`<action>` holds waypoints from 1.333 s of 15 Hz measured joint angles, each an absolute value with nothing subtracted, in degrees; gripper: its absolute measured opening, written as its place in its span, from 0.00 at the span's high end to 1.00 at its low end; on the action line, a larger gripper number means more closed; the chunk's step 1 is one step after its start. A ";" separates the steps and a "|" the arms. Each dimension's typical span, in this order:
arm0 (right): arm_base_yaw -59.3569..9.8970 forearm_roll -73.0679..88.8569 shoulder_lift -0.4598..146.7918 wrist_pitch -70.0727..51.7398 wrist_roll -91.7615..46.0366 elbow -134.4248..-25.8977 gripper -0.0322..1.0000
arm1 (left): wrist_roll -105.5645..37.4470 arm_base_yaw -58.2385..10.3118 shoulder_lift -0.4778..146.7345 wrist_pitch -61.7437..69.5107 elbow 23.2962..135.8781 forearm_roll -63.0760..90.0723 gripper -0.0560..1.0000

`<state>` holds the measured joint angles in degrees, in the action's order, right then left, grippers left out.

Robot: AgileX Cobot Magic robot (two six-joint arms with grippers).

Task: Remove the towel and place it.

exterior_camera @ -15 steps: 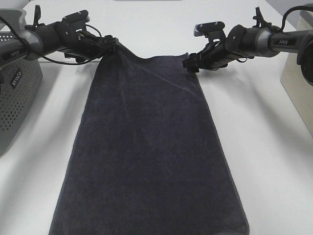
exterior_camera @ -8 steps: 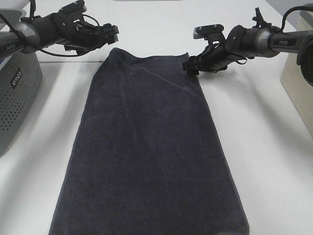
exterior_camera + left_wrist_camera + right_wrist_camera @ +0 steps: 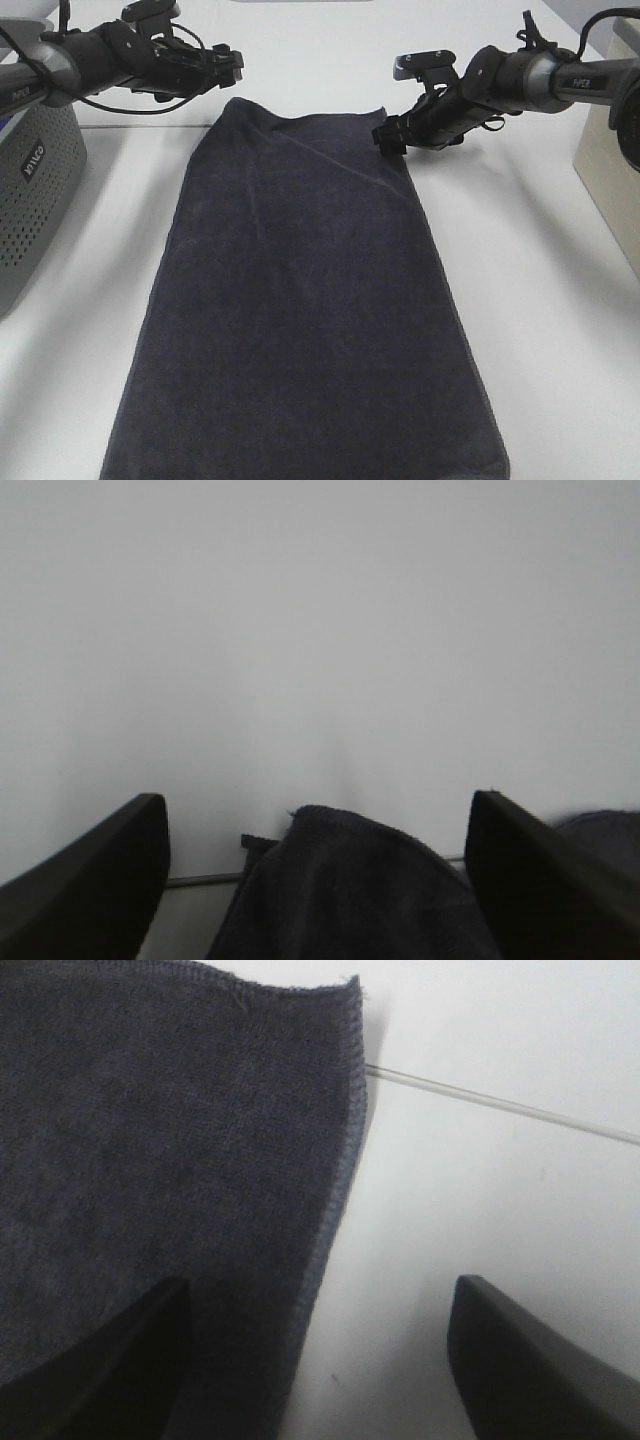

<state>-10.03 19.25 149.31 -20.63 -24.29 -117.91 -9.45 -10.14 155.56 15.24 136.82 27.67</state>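
The dark charcoal towel [image 3: 300,300] lies spread on the white table, its long side running from the far edge to the near edge. My left gripper [image 3: 236,68] is open and empty, hovering just behind and above the towel's far left corner. In the left wrist view that corner [image 3: 350,890] lies between the open gripper [image 3: 315,800]. My right gripper [image 3: 388,135] is open and low at the towel's far right corner. In the right wrist view the towel's edge [image 3: 150,1110] runs between the open gripper [image 3: 322,1282], one finger over the cloth and one over bare table.
A grey perforated basket [image 3: 30,200] stands at the left edge of the table. A beige box-like object [image 3: 610,170] stands at the right edge. White table [image 3: 540,300] shows on both sides of the towel.
My left gripper let go of the towel's far left corner and rose back toward the far side. The corner dropped but is still raised and rumpled. My right gripper has barely moved.
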 joint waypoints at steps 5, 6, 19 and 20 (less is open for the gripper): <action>-10.03 19.02 146.73 -27.56 -24.29 -117.91 0.29 | -15.24 -9.80 154.76 12.83 136.88 22.17 0.22; -10.03 19.02 146.56 -28.93 -24.29 -117.91 0.29 | -15.24 -9.63 154.99 12.09 136.88 20.86 0.22; -10.03 18.85 146.56 -31.80 -24.29 -117.91 0.29 | -15.30 -9.11 163.75 4.81 136.88 17.53 0.23; -10.03 18.85 146.56 -31.86 -24.29 -117.91 0.29 | -15.30 -9.11 163.75 4.53 136.88 16.73 0.23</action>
<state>-10.03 18.85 146.56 -31.86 -24.29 -117.91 -15.30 -9.11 163.75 4.53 136.88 16.73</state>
